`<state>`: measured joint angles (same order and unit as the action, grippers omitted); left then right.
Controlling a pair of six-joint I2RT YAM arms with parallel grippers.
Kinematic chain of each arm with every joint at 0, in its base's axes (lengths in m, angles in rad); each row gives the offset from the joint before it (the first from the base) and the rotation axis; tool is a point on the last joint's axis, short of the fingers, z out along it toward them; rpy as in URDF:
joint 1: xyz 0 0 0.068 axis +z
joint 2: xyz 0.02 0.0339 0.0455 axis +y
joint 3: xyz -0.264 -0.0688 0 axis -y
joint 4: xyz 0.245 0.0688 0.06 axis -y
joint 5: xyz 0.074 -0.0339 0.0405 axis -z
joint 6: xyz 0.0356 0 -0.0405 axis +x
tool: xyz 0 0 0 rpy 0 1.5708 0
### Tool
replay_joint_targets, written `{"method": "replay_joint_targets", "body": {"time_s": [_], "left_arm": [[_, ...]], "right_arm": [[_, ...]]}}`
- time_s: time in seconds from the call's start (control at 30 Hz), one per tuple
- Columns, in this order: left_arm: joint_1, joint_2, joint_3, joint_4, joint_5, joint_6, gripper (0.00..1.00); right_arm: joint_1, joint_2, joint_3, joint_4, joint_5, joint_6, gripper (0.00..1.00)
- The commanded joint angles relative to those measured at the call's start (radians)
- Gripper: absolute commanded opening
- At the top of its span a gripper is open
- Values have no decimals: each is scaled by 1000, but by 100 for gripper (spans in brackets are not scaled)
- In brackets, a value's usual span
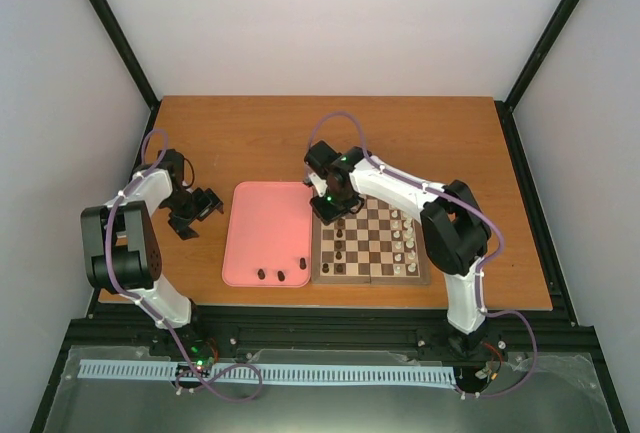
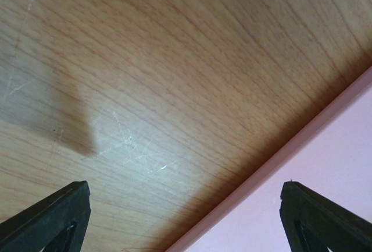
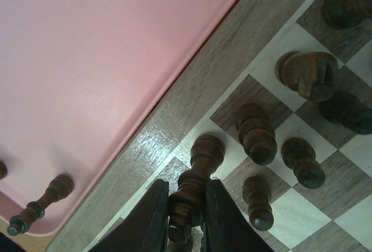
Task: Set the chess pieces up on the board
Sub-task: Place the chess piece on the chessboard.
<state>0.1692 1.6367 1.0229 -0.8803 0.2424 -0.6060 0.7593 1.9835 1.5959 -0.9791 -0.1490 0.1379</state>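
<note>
Overhead, board: the board (image 1: pixel 370 245) lies right of centre on the table (image 1: pixel 250 133), with its left edge against a pink tray (image 1: pixel 262 218).
Overhead, pieces: dark pieces (image 1: pixel 340 245) stand in the board's left columns and white pieces (image 1: pixel 408 243) in its right columns. Three tray pieces (image 1: pixel 281 275) wait near the tray's near edge.
Overhead, arms: the right claw (image 1: pixel 328 211) hangs over the board's far left corner. The left claw (image 1: pixel 195 215) hovers over bare table, left of the tray.
Left wrist: the left claw (image 2: pixel 186 211) gapes wide and holds nothing. Below it is wood grain, with the tray rim at lower right.
Right wrist, grip: the right claw (image 3: pixel 186 205) is pinched narrow on the upper stem of the held piece (image 3: pixel 199 162).
Right wrist, place: the held piece's base is at a square in the outer row, just beside the board's border. Whether it rests flat on the square cannot be told.
Right wrist, neighbours: a knight (image 3: pixel 308 74) and several other dark men stand on nearby squares, some close to the fingers.
Step, as judged: setting this piece on its back-row square.
Doing it well: lower straight down until the base sits flat and centred. Part the fingers only a little, then rise straight up before swinging back to the tray.
Risk: the piece is tall and slim, so a sideways release could tip it into a neighbour.
</note>
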Motion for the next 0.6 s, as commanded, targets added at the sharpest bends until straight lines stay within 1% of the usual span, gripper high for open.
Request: {"method": "replay_joint_targets", "body": {"time_s": [0.0, 0.27, 0.57], "left_arm": [[1, 15, 37, 9, 15, 12, 100], [3, 13, 35, 9, 16, 12, 100], [1, 11, 35, 12, 21, 10, 100]], "right_arm": [[-8, 28, -1, 12, 19, -14, 4], [-10, 28, -6, -7, 25, -11, 5], [-9, -28, -11, -46, 10, -6, 4]]}}
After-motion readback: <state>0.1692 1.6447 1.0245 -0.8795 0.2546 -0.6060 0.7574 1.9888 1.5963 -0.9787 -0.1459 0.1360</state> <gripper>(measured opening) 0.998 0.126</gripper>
